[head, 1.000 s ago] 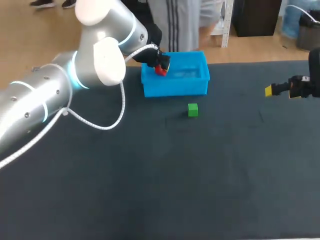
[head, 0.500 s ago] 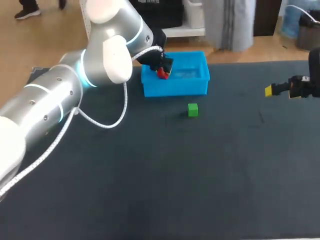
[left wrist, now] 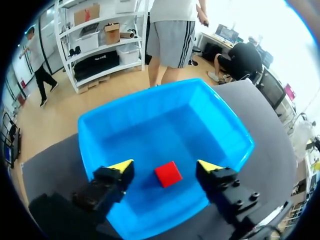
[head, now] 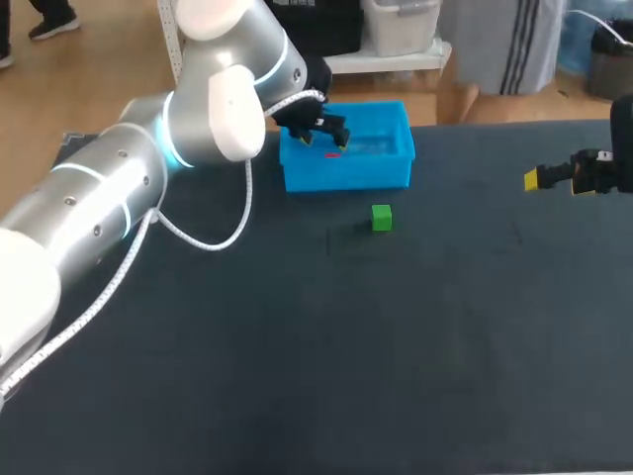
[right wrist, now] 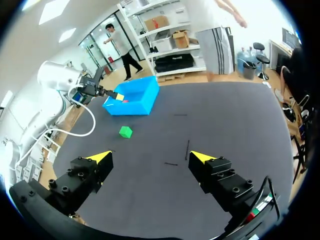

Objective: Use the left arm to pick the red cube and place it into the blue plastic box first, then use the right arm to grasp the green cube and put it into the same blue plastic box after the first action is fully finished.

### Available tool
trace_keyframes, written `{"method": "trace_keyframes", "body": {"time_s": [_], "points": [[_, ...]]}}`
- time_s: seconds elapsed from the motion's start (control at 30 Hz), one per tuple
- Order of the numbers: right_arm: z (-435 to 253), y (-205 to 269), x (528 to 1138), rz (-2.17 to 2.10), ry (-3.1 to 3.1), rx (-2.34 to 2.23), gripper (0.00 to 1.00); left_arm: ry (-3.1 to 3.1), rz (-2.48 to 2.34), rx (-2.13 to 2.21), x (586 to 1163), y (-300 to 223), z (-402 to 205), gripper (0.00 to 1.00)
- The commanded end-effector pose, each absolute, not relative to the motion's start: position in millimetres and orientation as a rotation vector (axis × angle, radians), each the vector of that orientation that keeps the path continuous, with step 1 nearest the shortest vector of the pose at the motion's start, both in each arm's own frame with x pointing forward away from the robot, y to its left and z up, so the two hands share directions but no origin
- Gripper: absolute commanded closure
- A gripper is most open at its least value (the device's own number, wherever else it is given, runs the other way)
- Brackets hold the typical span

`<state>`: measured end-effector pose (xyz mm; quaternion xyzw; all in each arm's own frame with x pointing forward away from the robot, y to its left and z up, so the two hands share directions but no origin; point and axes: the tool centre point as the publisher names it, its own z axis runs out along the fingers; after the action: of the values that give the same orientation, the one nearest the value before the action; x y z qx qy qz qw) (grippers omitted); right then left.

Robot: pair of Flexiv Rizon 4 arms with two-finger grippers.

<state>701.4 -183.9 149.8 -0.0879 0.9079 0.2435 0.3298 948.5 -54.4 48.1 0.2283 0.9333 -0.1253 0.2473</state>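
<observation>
The red cube (left wrist: 168,174) lies on the floor of the blue plastic box (left wrist: 220,125), free between the spread fingers of my left gripper (left wrist: 165,165), which is open just above it. From overhead the left gripper (head: 328,137) hangs over the box (head: 346,174) near its left end, with a sliver of the red cube (head: 332,154) showing under it. The green cube (head: 382,218) rests on the dark table in front of the box. My right gripper (head: 534,179) stays at the table's right side, open and holding nothing. The right wrist view shows the green cube (right wrist: 125,132) and box (right wrist: 134,100) far ahead of the right gripper (right wrist: 150,157).
The dark mat (head: 396,346) covers the whole table. My left arm (head: 148,168) stretches across the table's back left corner to the box.
My left gripper lowered into the box with the red cube, then opened and let it go. The cube now lies on the box floor. The right arm has not moved.
</observation>
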Motion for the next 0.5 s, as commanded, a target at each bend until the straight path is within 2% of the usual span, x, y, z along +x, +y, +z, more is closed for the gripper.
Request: {"method": "trace_keyframes", "body": {"time_s": [0.03, 0.5], "points": [[149.9, -184.5, 700.8, 0.636, 2.375, -0.231, 0.00, 2.548, -0.325, 0.635, 949.0, -56.3, 59.4, 0.00], [149.9, -184.5, 700.8, 0.636, 2.375, -0.231, 0.00, 2.493, -0.264, 0.671, 902.7, -34.2, 110.2, 0.00]]}}
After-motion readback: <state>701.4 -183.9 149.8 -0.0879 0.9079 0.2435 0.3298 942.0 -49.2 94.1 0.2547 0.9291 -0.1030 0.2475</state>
